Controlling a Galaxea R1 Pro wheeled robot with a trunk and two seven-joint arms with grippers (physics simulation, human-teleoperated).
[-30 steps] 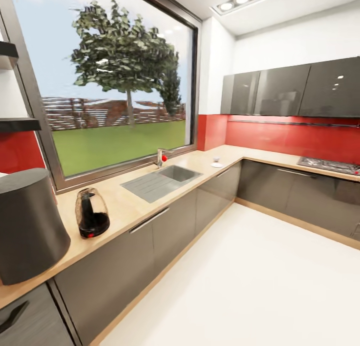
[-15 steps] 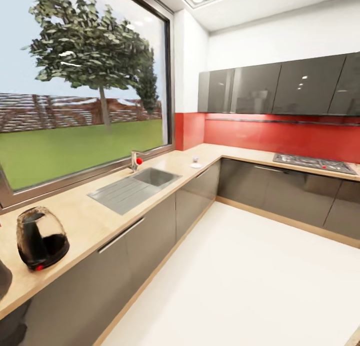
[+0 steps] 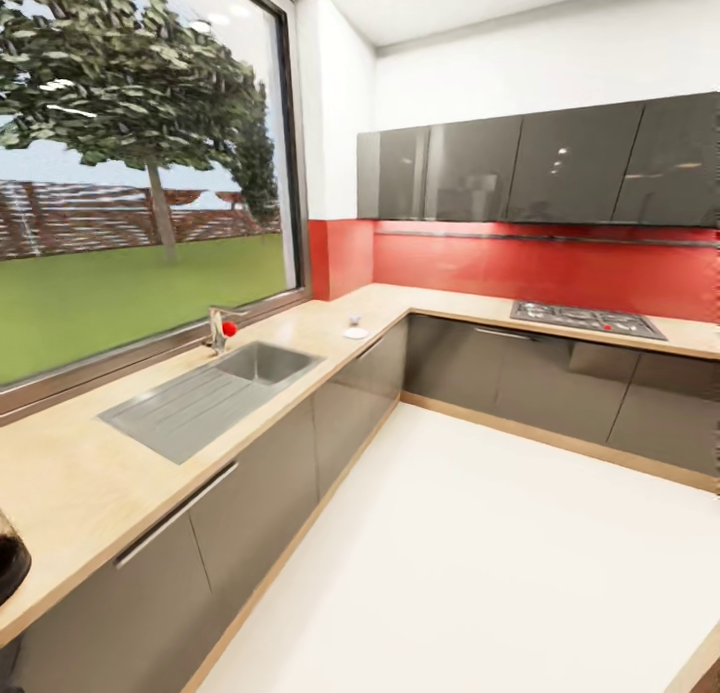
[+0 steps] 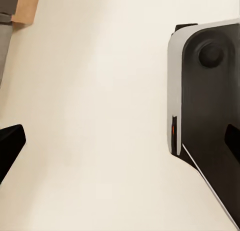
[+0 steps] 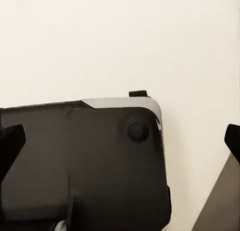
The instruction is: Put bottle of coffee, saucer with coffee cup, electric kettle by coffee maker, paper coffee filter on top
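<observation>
— Along the L-shaped countertop (image 3: 80,473)?
— One sink (image 3: 205,398), one red-knobbed faucet (image 3: 222,329), one gas hob (image 3: 585,319), one saucer with coffee cup (image 3: 355,329) near corner.
— Grippers?
— Left gripper (image 4: 120,141), right gripper (image 5: 120,141): both spread wide, nothing held.

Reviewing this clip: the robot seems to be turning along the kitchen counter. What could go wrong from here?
The small white cup on its saucer sits near the countertop edge by the corner, so a careless reach could knock it off. The dark glass kettle is slipping out at the head view's edge, so it may be lost from sight.
</observation>
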